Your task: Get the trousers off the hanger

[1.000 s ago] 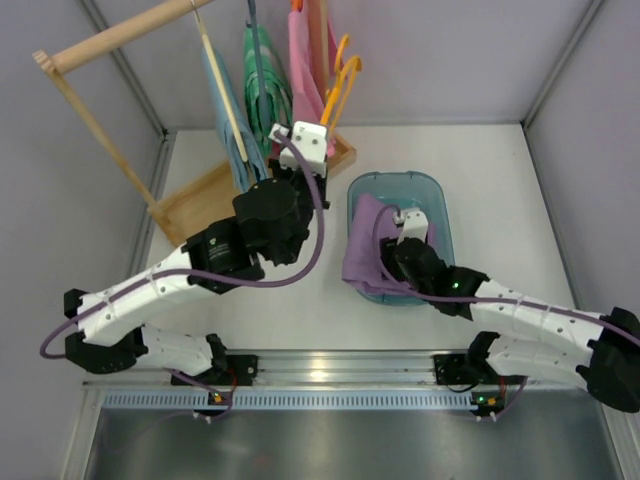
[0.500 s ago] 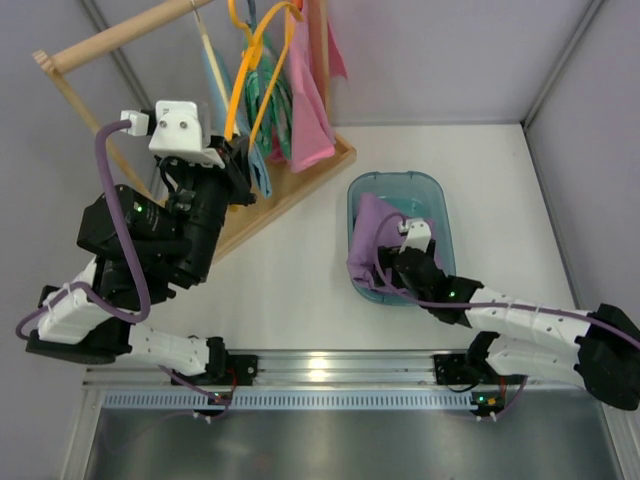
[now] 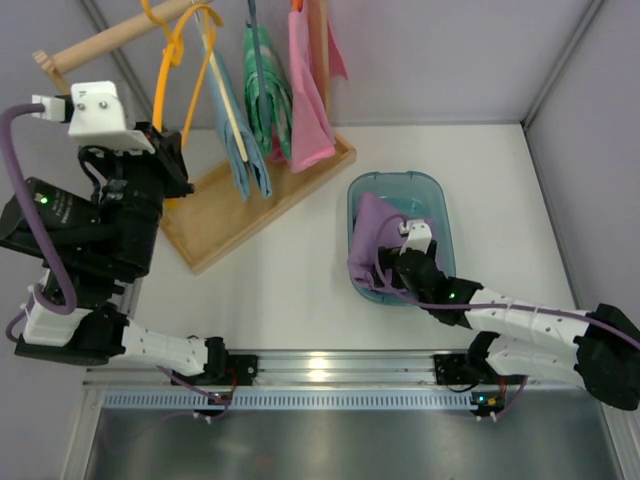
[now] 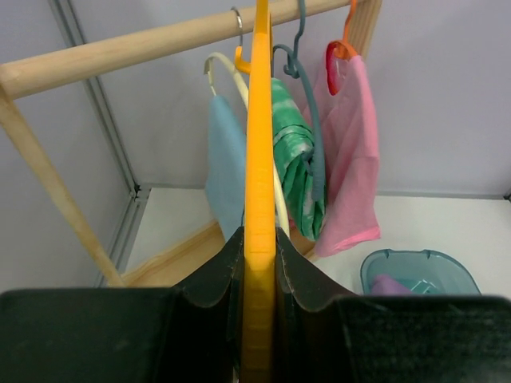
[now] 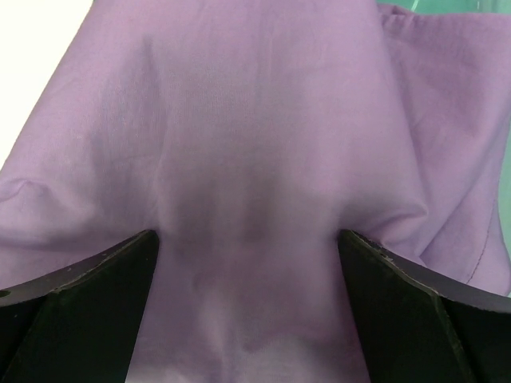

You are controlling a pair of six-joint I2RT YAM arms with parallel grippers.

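Observation:
The orange-yellow hanger [image 3: 206, 72] is bare and held up by my left gripper near the left end of the wooden rail. My left gripper [image 3: 168, 160] is shut on its lower bar; in the left wrist view the hanger [image 4: 259, 159] runs straight up from between the closed jaws of my left gripper [image 4: 259, 235]. The lilac trousers [image 3: 367, 240] lie crumpled in the blue tub [image 3: 395, 182], draped over its left rim. My right gripper [image 3: 412, 245] is open over them. In the right wrist view the trousers [image 5: 255, 120] fill the frame, with my right gripper [image 5: 247, 233] wide open around a fold.
A wooden rack with a rail [image 3: 120, 35] and a base tray [image 3: 230, 215] stands at the back left. On it hang a light blue garment [image 3: 240, 150], a green garment [image 3: 262, 80] and a pink garment [image 3: 305, 90]. Grey walls enclose the table.
My left arm has swung left and up, carrying the bare orange hanger from the right of the rack to its left end. The right gripper has stayed over the trousers in the tub.

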